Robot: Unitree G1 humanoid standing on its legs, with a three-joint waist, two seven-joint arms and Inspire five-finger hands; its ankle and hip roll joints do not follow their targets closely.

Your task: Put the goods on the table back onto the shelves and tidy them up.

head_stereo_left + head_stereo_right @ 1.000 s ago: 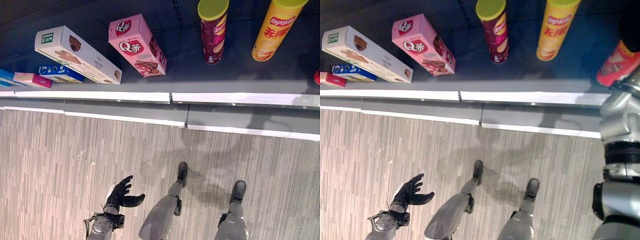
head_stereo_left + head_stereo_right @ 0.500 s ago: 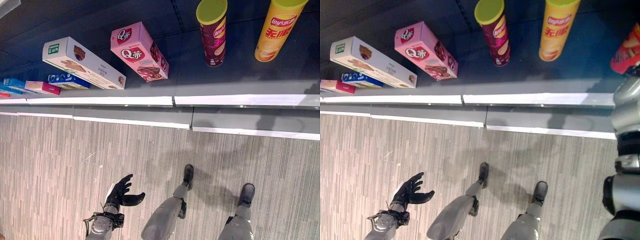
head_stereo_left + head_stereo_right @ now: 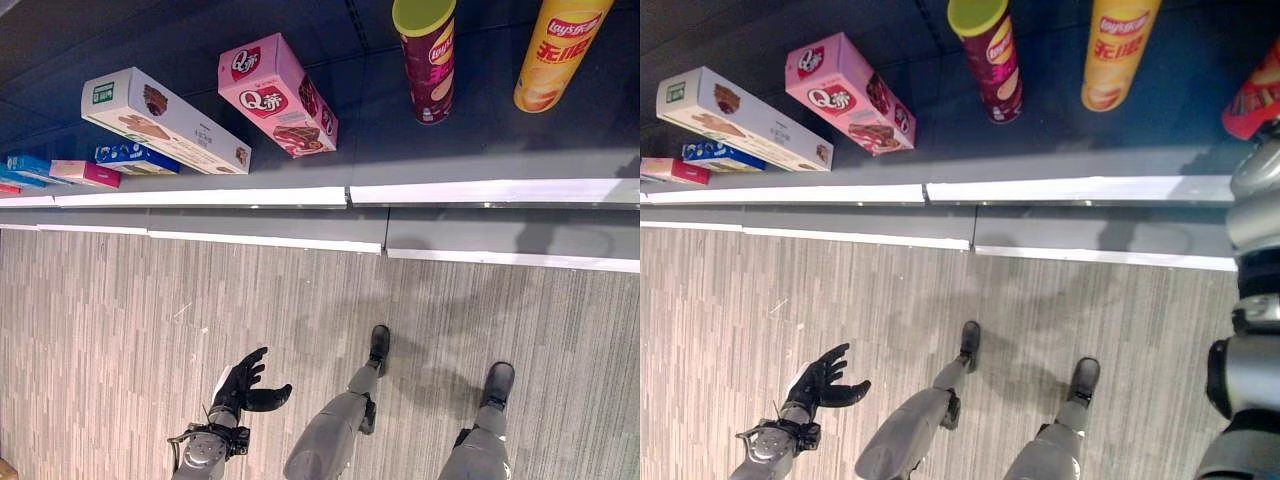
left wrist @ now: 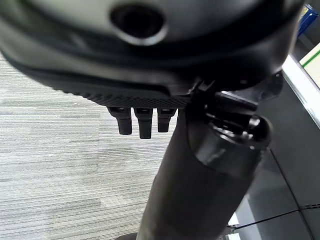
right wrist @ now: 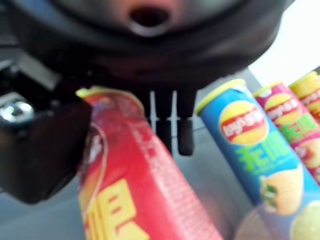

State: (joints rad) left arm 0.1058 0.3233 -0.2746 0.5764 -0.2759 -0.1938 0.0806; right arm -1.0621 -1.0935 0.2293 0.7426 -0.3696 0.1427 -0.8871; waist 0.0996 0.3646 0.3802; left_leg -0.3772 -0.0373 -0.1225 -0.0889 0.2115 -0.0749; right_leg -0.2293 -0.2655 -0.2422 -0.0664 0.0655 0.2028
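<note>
My right hand [image 5: 45,145] is clamped on the red can [image 5: 140,190], thumb and fingers [image 5: 185,135] around it; blue can [image 5: 250,150] just beyond. My left hand [image 3: 243,385] hangs relaxed, fingers spread, above the floor [image 3: 100,330].

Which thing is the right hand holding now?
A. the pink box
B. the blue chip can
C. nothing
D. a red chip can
D: in the right wrist view the right hand has thumb and fingers around the red chip can; the blue chip can stands apart.
</note>
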